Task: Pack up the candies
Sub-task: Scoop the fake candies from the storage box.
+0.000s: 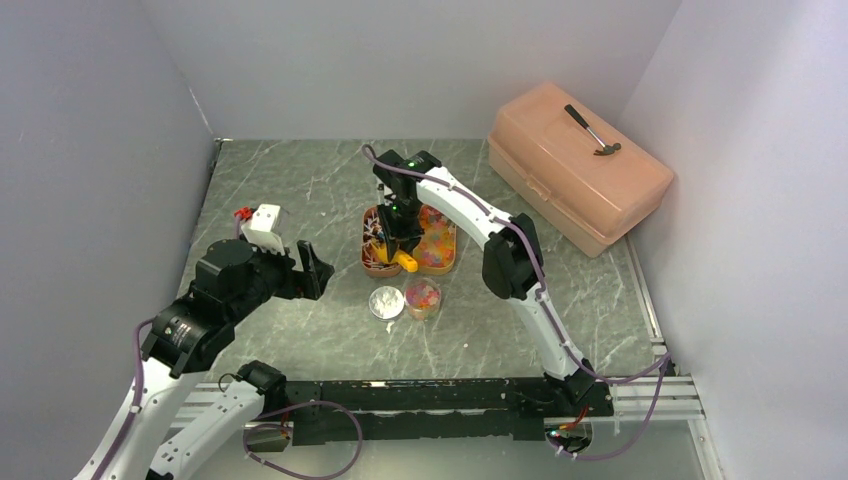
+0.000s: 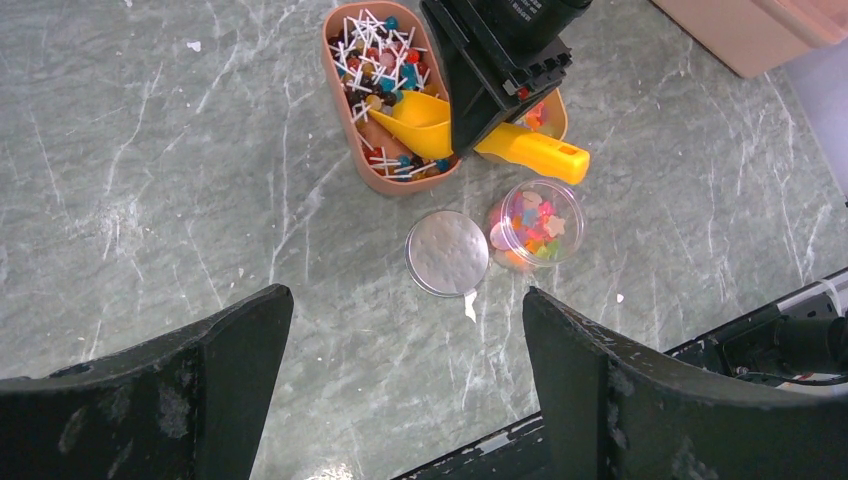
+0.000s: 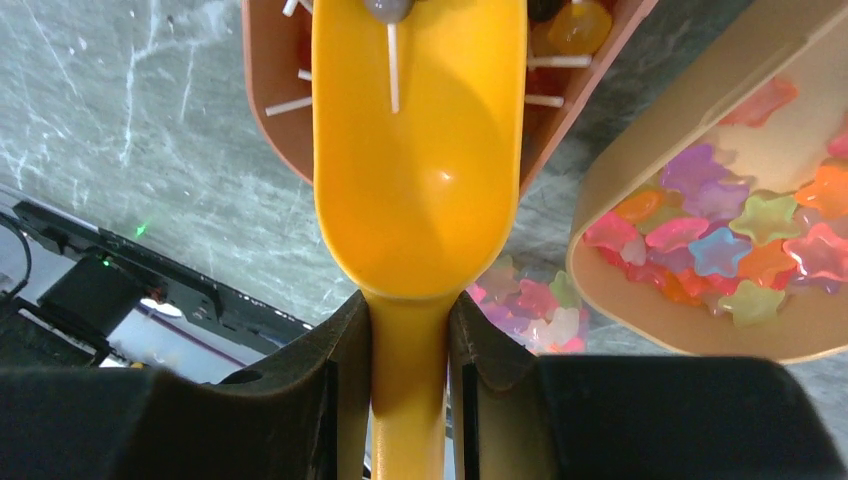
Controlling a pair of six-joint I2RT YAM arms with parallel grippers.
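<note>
Two tan trays stand mid-table. The left tray (image 2: 398, 186) holds small red, blue and white candies on white sticks (image 2: 375, 50). The right tray (image 3: 640, 160) holds pink, orange and yellow star gummies (image 3: 720, 250). My right gripper (image 3: 408, 370) is shut on the handle of the orange scoop (image 3: 420, 150). The scoop's bowl lies over the stick-candy tray with one stick candy (image 3: 390, 15) at its tip. A small clear cup (image 2: 538, 222) part-filled with gummies stands in front of the trays. My left gripper (image 2: 400, 340) is open and empty, to the left of the cup.
A round white lid (image 2: 447, 252) lies flat just left of the cup. A peach toolbox (image 1: 575, 165) with a hammer (image 1: 595, 130) on top sits at the back right. Grey walls close in the left, back and right sides.
</note>
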